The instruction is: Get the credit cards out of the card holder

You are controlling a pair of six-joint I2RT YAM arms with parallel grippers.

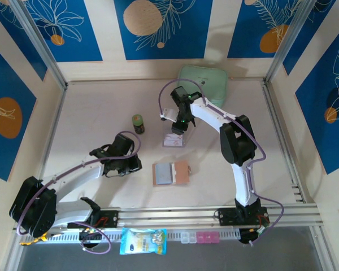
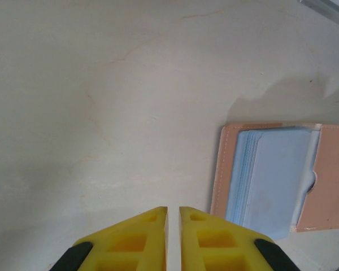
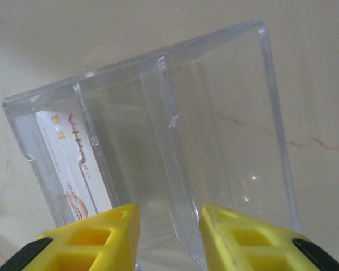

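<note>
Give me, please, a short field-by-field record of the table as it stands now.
left tool: shut, empty, short of the card holder
right tool: open, above the clear tray, astride a divider
card holder: open flat on the table, pale pockets up
clear tray: one printed card in an end compartment
mint-green case: far side of table

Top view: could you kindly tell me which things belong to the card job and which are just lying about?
Job: card holder; card in clear tray.
Lying about: green can; mint case; snack packet; small boxes.
</note>
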